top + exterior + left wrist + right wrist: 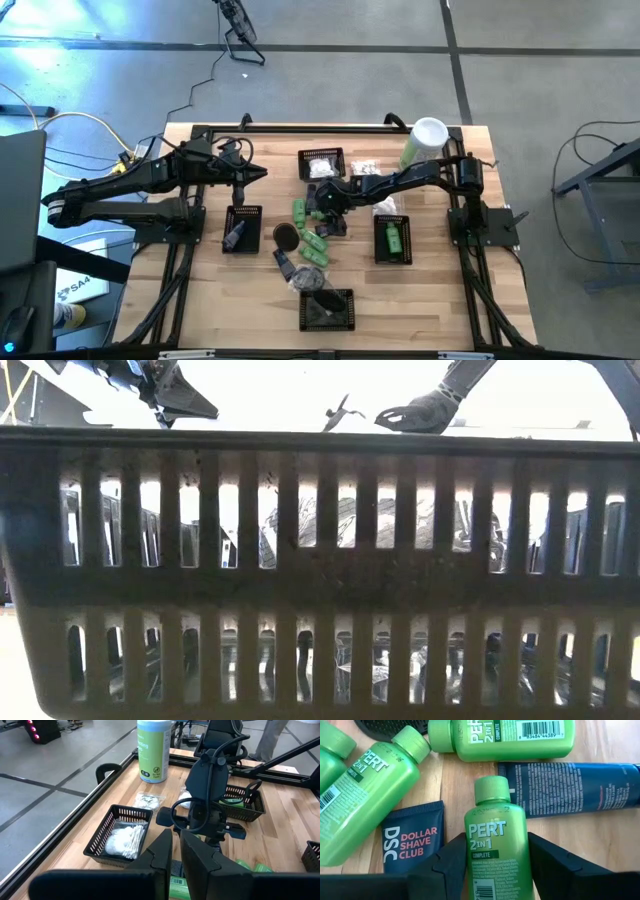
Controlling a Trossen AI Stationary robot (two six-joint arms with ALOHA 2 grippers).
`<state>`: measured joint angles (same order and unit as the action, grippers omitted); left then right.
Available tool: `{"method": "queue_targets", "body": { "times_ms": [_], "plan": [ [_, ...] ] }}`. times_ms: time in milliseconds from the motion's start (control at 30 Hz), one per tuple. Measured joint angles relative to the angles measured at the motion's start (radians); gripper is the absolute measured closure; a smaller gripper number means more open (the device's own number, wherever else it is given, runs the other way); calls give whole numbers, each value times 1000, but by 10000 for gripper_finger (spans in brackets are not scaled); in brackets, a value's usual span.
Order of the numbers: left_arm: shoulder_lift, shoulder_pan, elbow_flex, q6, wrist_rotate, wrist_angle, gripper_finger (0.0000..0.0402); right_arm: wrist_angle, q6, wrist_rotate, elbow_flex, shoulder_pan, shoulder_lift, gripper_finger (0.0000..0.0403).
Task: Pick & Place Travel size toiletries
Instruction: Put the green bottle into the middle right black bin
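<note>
Several green bottles (370, 795) lie on their sides mid-table, beside a dark blue tube (570, 787) and a dark "Dollar Shave Club" packet (412, 842). In the high view this cluster (312, 235) sits next to a dark round piece (286, 236). My right gripper (496, 855) (322, 208) is down over the cluster, part open around one green bottle (495, 840). My left gripper (176, 847) (258, 172) hangs above the table's far-left part, shut and holding nothing. My right gripper has the green bottle's body (496, 870) between its two fingers, one finger (451, 865) on each long side. The fingers come from above, pointing down, across the bottle. The bottle lies on its side on the table, label up, with its cap (491, 787) free beyond the fingertips.
Black mesh baskets stand around the cluster: a far one with white items (321, 165) (120, 837), a left one (242, 228), a right one holding a green bottle (392, 238), and a near one (327, 308) whose wall (320, 580) fills the low view. The tall canister (422, 142) and white packets (362, 168) are far right.
</note>
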<state>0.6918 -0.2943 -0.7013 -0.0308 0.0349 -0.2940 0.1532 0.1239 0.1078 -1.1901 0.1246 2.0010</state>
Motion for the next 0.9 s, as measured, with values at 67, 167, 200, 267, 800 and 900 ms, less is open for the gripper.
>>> {"method": "queue_targets", "body": {
  "times_ms": [67, 167, 200, 267, 800, 900],
  "plan": [
    [0, 0, 0, 0, 0, 0, 368, 0, -27, 0, 0, 0, 0, 222],
    [0, 0, 0, 0, 0, 0, 368, 7, -48, 4, 0, 2, 0, 222],
    [0, 0, 0, 0, 0, 0, 368, 8, -42, 8, 0, 2, 0, 222],
    [0, 0, 0, 0, 0, 0, 368, 8, -27, 28, 0, 2, 0, 222],
    [0, 0, 0, 0, -4, 0, 368, 9, -21, 23, 0, 2, -1, 217],
    [0, 0, 0, 0, -4, 0, 368, 9, -21, 22, 0, 2, -1, 195]
  ]
}}
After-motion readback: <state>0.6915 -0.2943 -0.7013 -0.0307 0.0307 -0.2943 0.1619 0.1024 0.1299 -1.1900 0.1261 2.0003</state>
